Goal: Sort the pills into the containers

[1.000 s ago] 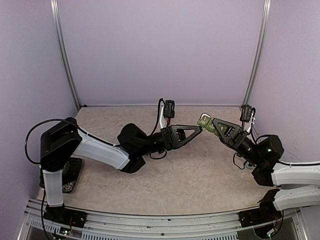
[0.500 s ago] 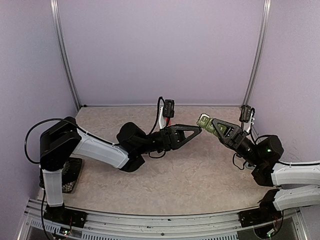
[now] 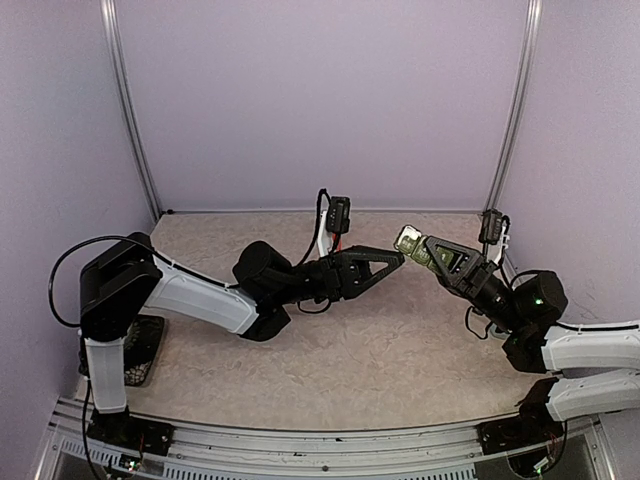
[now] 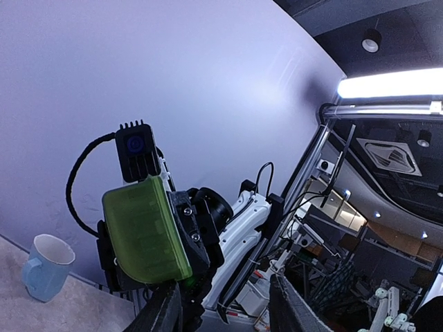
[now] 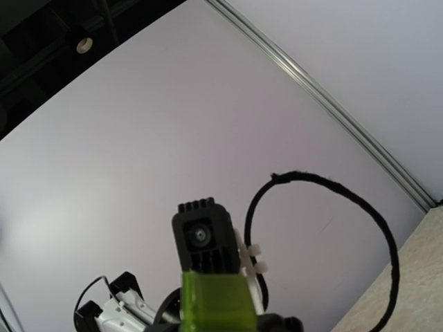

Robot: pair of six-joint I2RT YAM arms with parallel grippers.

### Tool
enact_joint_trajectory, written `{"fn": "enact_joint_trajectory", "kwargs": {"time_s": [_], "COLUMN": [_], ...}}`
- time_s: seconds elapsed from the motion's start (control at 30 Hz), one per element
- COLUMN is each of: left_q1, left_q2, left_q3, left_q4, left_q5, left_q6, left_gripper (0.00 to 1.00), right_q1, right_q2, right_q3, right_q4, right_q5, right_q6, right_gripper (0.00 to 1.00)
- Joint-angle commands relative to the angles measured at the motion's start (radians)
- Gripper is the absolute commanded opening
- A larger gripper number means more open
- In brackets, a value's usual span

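**Mia:** Where are the containers [image 4: 145, 230]?

**Ben:** Up in the air, over the table [image 3: 380, 350], close to its far right corner. They make one small green strip. In the left wrist view its wide green face has thin lines across it.

**Mia:** Who has it?

**Ben:** The right claw [image 3: 426, 251]. It is pressed tight on one end of the strip and pinches it. The other end sticks out toward the left arm, and it looks a bit yellow at the tip.

**Mia:** And the left claw [image 3: 396, 261]?

**Ben:** It reaches across the table and points at the strip, very near it. Its two fingers [image 4: 165, 312] are spread apart. They do not pinch the strip. I cannot tell if a fingertip touches it.

**Mia:** What is the black box just above the strip?

**Ben:** A little camera [image 4: 135, 147] on the right arm, with a black cable looping down from it.

**Mia:** Anything else?

**Ben:** A pale blue mug [image 4: 47, 266] stands upright on the table, by the wall behind the right arm, well apart from the strip
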Motion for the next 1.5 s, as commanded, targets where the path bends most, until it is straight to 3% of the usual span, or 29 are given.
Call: {"fn": "enact_joint_trajectory", "kwargs": {"time_s": [0.0,0.53,0.63,0.73,0.9,0.97,1.03,1.07,1.23,1.47], "left_q1": [-0.033,-0.054,-0.048,-0.036,-0.024,-0.029,-0.033,-0.035,-0.049,-0.053], "left_q2": [-0.082,-0.110,-0.134,-0.193,-0.328,-0.360,-0.370,-0.368,-0.317,-0.260], "left_q3": [0.052,0.044,0.000,-0.091,-0.182,-0.205,-0.229,-0.228,-0.165,-0.134], "left_q4": [0.153,0.167,0.118,-0.055,-0.358,-0.412,-0.417,-0.432,-0.534,-0.443], "left_q5": [0.095,0.117,0.067,-0.051,-0.270,-0.338,-0.394,-0.416,-0.452,-0.378], "left_q6": [0.057,0.098,0.110,0.192,0.400,0.436,0.428,0.424,0.449,0.485], "left_gripper": [0.42,0.41,0.41,0.46,0.64,0.77,0.97,0.99,0.99,0.99], "right_q1": [-0.001,-0.009,-0.012,-0.016,-0.017,-0.018,-0.018,-0.018,-0.018,-0.018], "right_q2": [0.036,0.002,-0.023,-0.080,-0.191,-0.226,-0.242,-0.243,-0.205,-0.139], "right_q3": [-0.024,-0.043,-0.041,-0.006,0.089,0.108,0.122,0.124,0.079,0.031], "right_q4": [-0.165,-0.231,-0.215,-0.278,-0.503,-0.543,-0.565,-0.566,-0.379,-0.095], "right_q5": [0.059,0.120,0.118,0.099,0.106,0.115,0.108,0.098,-0.024,-0.104], "right_q6": [-0.012,0.006,0.023,0.038,0.026,0.000,-0.036,-0.052,0.028,0.236], "right_gripper": [0.07,0.07,0.07,0.08,0.11,0.11,0.11,0.11,0.10,0.10]}}
